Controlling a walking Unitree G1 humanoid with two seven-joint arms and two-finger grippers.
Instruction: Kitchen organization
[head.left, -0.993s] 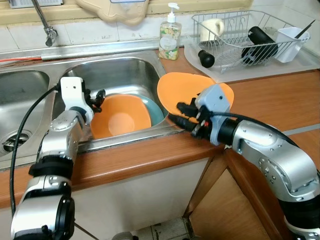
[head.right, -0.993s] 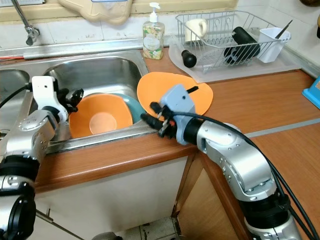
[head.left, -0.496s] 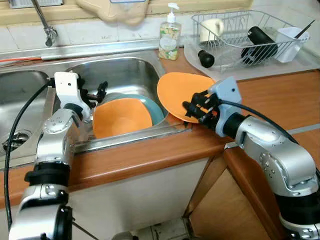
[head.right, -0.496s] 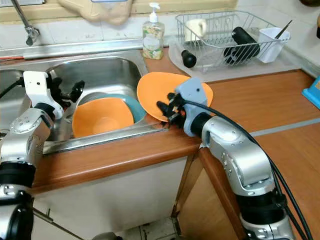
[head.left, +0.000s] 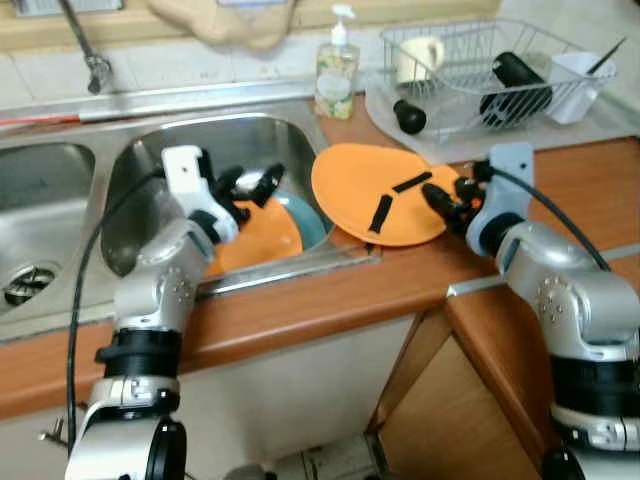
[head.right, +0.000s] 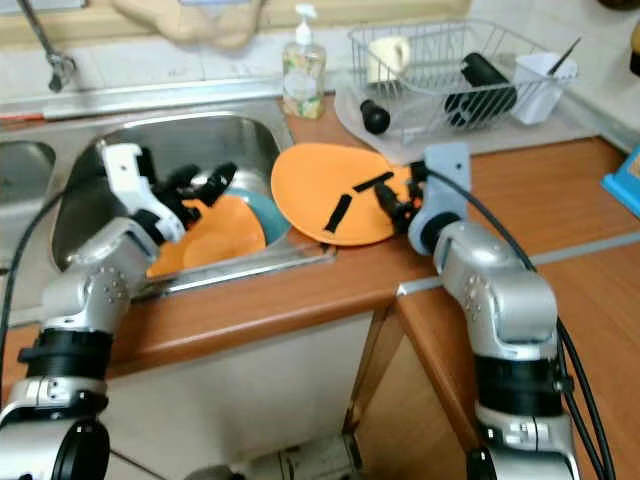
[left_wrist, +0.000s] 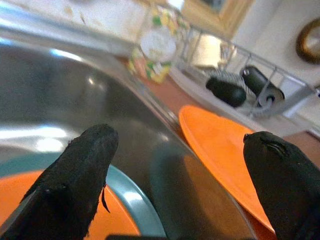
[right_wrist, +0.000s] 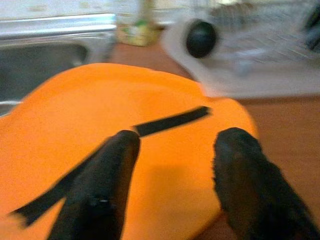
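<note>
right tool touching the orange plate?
Cannot tell. Right wrist view shows the open right tool over the orange plate, but blur hides contact or gap.

Soap bottle (head.left: 337, 64) top centre, faucet (head.left: 84, 45) upper left, drain (head.left: 25, 285) at left edge, blue item (head.right: 624, 178) at right edge.

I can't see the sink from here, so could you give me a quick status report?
Left gripper open, over the orange bowl in the sink. Right gripper open at the orange plate's edge on the counter. Dish rack behind; nothing blocking.
</note>
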